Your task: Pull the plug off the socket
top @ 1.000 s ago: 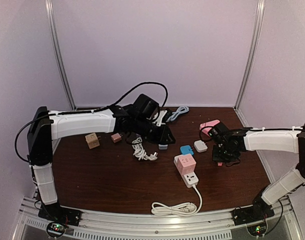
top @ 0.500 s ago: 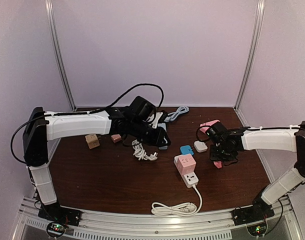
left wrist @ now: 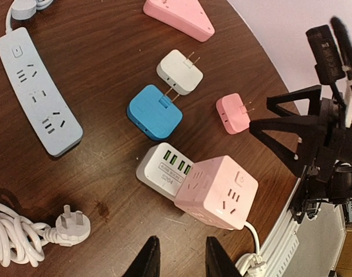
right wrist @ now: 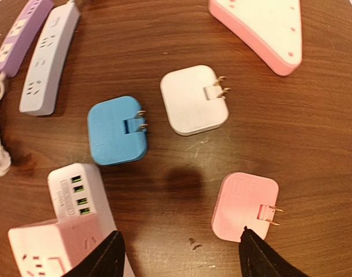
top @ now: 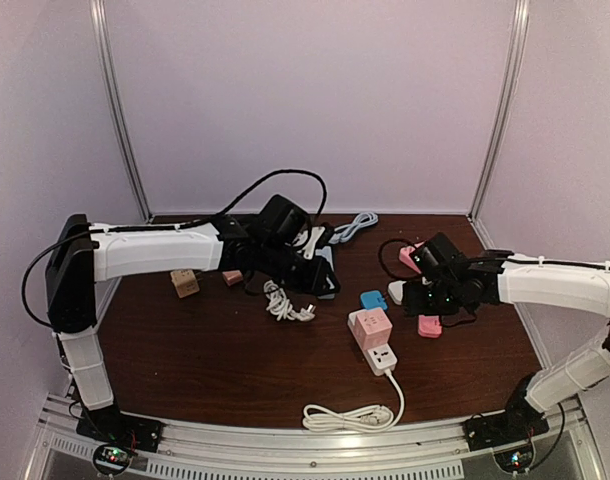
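The pink plug [right wrist: 245, 206] lies flat on the bench [right wrist: 164, 34], prongs sideways, well clear of the pink cube socket [top: 370, 326], so the pull looks done. The right gripper [right wrist: 179, 254] hovers over it with jaws released. The left gripper [left wrist: 182, 259] holds its jaws part open around nothing. There are three loose plugs: this one, a white plug [right wrist: 193, 99] and a blue plug [right wrist: 117, 130].

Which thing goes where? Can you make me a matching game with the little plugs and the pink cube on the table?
Things:
1. blue plug
2. white plug
3. small pink plug
4. pink cube

Places:
A. right by the right fingers
B. pressed against the white block with green ports
C. next to the pink triangle
D. between the grey power strip and the white plug

Pairs: 1-D, 2-C, 3-A, 4-B
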{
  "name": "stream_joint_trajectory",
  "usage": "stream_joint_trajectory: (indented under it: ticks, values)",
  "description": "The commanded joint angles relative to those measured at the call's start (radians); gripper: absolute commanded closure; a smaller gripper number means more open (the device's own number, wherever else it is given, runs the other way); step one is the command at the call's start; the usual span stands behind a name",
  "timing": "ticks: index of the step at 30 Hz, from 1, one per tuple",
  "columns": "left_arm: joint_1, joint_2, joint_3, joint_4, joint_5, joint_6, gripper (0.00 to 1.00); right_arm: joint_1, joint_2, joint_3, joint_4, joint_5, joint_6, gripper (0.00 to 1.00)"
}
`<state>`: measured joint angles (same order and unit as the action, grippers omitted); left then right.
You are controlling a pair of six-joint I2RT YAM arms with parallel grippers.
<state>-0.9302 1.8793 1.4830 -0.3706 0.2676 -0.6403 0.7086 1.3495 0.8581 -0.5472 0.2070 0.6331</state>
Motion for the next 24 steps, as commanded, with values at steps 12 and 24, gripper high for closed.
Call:
stream_joint_trajectory:
  ticks: [12,24]
  values:
    - [0.018,-0.045,-0.053,0.042,-0.044,-0.014,0.73,0.16,-0.063,0.109,-0.02,-0.061,-0.029,0.1]
    - [0.025,-0.067,-0.095,0.063,-0.063,-0.033,0.69,0.24,0.053,0.15,-0.014,-0.092,-0.041,0.02]
